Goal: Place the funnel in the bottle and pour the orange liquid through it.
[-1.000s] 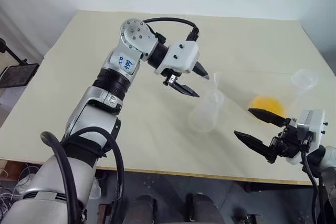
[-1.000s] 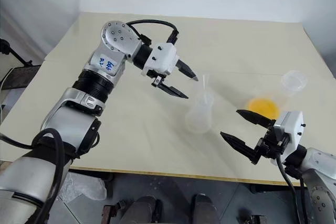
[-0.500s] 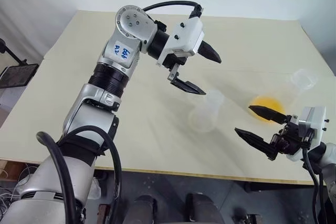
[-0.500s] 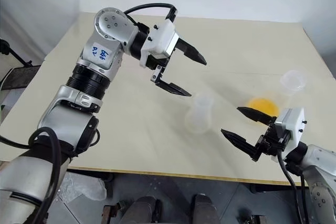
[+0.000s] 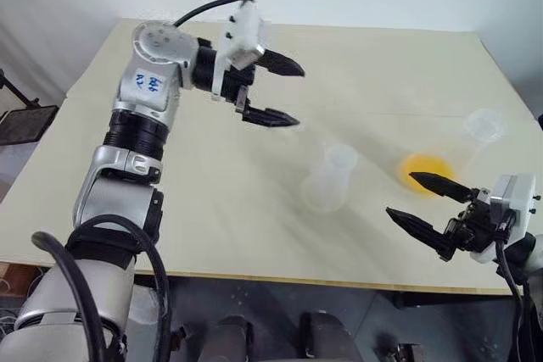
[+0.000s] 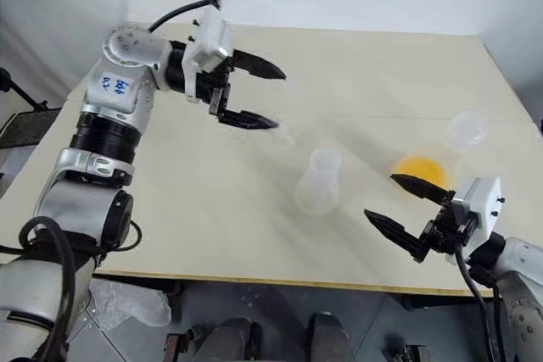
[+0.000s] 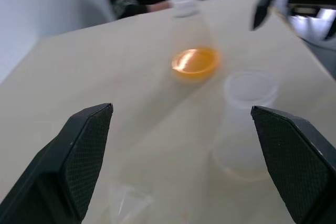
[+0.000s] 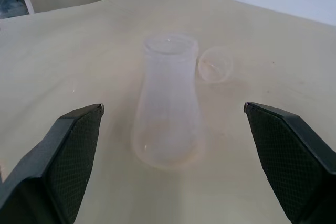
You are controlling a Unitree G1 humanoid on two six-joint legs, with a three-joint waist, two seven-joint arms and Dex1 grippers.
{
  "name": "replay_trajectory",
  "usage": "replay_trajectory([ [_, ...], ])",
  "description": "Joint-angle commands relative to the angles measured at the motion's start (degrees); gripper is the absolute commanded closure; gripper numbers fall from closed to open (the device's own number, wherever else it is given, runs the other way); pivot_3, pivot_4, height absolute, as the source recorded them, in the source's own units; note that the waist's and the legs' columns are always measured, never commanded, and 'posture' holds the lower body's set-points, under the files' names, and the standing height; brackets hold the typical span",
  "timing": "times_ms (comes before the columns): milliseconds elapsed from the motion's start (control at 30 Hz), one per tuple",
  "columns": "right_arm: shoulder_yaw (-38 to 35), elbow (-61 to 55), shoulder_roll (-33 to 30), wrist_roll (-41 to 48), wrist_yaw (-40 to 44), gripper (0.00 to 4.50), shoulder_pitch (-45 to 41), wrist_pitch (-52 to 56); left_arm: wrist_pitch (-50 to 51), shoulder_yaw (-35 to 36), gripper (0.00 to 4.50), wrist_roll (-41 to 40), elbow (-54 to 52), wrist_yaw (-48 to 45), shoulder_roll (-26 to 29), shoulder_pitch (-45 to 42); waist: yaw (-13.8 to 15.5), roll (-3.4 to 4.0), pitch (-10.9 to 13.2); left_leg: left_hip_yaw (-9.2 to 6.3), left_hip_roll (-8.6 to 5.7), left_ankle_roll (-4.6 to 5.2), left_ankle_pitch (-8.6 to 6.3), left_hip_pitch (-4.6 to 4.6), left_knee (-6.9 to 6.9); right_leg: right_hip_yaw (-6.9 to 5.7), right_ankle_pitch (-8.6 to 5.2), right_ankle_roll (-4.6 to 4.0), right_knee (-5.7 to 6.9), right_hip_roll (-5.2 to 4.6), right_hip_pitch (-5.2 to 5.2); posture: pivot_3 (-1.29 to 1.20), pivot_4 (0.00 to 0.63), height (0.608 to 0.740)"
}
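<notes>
The translucent bottle (image 5: 327,180) stands upright mid-table with its mouth bare. The clear funnel (image 8: 214,65) lies on the table just beyond it, on the side of my left gripper, and shows again as a faint shape (image 7: 126,203). The orange liquid (image 5: 427,167) pools in the bottom of a clear vessel to the bottle's right, whose round mouth (image 5: 484,125) shows further back. My left gripper (image 5: 297,95) hovers open and empty above the table, up and to the left of the bottle. My right gripper (image 5: 400,195) is open and empty near the front edge, right of the bottle.
The beige table (image 5: 170,209) has open surface to the left and at the back. Its front edge runs just under my right gripper. A dark stand (image 5: 21,116) sits off the table's left side.
My left gripper has let go of the funnel it held at the bottle's mouth, and has drawn back up and to the left. The funnel now lies on the table. My right gripper stayed put.
</notes>
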Motion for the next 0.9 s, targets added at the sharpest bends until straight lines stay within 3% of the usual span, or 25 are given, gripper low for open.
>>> replay_trajectory([
  [33, 0.42, 1.2, -1.74, -0.08, 1.4, 0.0, -2.3, -0.7, 1.96, 4.42, 0.02, -0.84, -2.66, 6.76, 2.13, 4.25, 0.02, 0.0, 0.0, 0.0, -0.02, 0.0, 0.0, 0.0, 0.0, 0.05, 0.0, 0.0, 0.03, -0.01, -0.01, 0.0, 0.15, 0.74],
  [167, 1.98, 3.74, -2.42, -0.47, 2.58, 0.0, -5.28, -0.76, 2.72, 7.12, 0.02, 0.08, -3.2, 14.23, 2.67, 9.97, 0.01, -0.01, 0.01, -0.06, -0.02, -0.01, 0.0, 0.02, 0.01, 0.19, 0.0, 0.0, 0.09, -0.12, -0.03, 0.0, 0.15, 0.74],
  [367, 4.14, 5.72, -2.22, -1.4, 3.3, 0.0, -8.24, -0.95, -1.63, 4.09, 0.02, 5.42, -3.69, 21.11, 0.79, 15.73, 0.42, -0.02, 0.01, -0.17, -0.23, 0.01, -0.01, -0.04, 0.1, 0.17, 0.01, 0.01, 0.13, -0.14, -0.02, 0.0, 0.15, 0.74],
  [900, 2.7, 1.62, -0.97, -1.08, 0.88, 0.0, -3.33, -1.07, 3.75, -2.36, 0.02, 13.88, -4.87, 40.49, -11.94, 15.75, 0.19, -0.02, 0.01, -0.17, -0.27, 0.03, -0.02, -0.07, 0.11, 0.16, 0.04, 0.07, 0.15, -0.11, -0.04, 0.0, 0.15, 0.74],
])
